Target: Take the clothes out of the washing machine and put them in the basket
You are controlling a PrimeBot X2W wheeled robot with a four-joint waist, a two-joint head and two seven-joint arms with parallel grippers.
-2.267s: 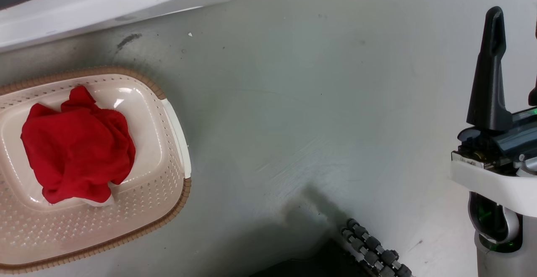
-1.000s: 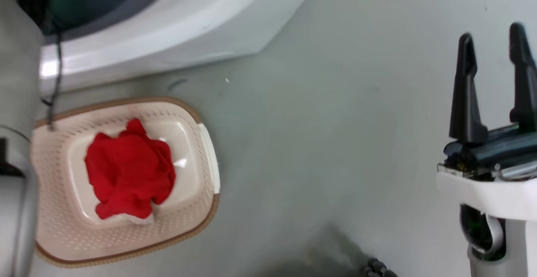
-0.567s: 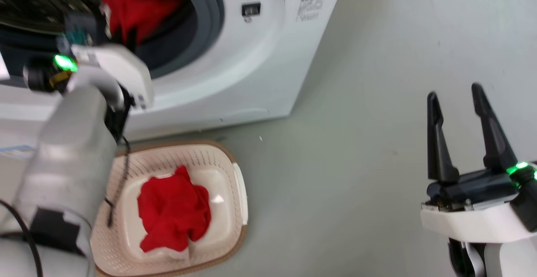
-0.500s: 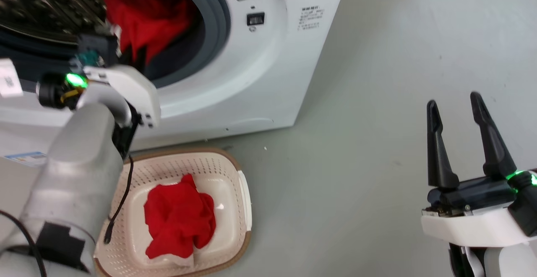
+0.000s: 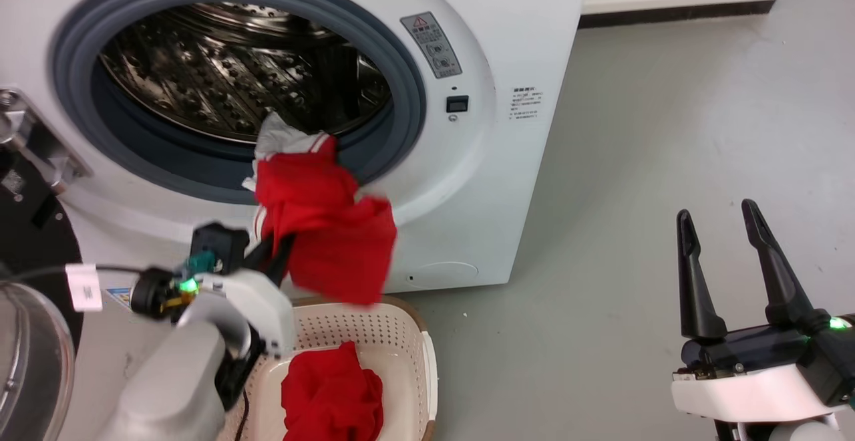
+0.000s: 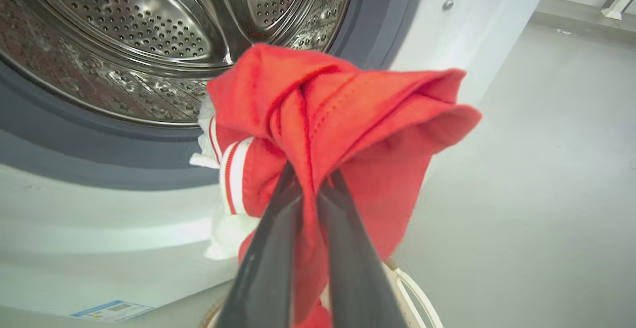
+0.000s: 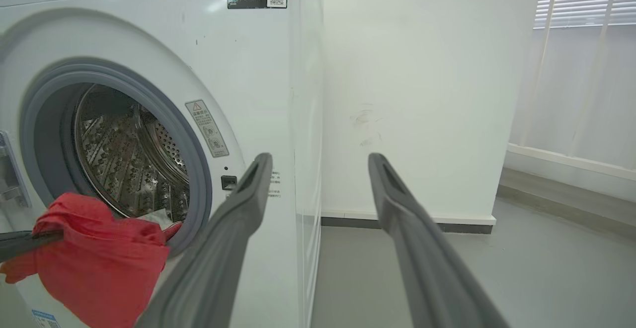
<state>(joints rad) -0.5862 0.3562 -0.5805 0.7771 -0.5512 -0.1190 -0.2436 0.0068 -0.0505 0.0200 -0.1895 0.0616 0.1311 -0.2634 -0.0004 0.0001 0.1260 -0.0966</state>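
Note:
The washing machine point(image 5: 507, 40) stands with its porthole open and steel drum point(image 5: 220, 67) bare. My left gripper point(image 5: 277, 250) is shut on red clothes point(image 5: 327, 227) that hang in front of the porthole, above the basket point(image 5: 401, 334); their white-striped end still touches the grey door seal. In the left wrist view the gripper point(image 6: 310, 181) pinches a bunch of the red clothes point(image 6: 348, 109) before the drum point(image 6: 149, 44). Another red garment point(image 5: 330, 394) lies in the basket. My right gripper point(image 5: 718, 217) is open over the floor to the right, nothing between its fingers point(image 7: 248, 194).
The machine's glass door point(image 5: 27, 334) hangs open at the far left, beside my left forearm. Grey floor point(image 5: 668, 127) stretches right of the machine to a white wall with a dark skirting point(image 7: 447, 226). The basket rim point(image 6: 410, 288) shows under the hanging clothes.
The head camera has tilted up from the basket to the machine. My left gripper has pulled the red clothes out of the drum and down in front of the porthole. The right gripper stays open.

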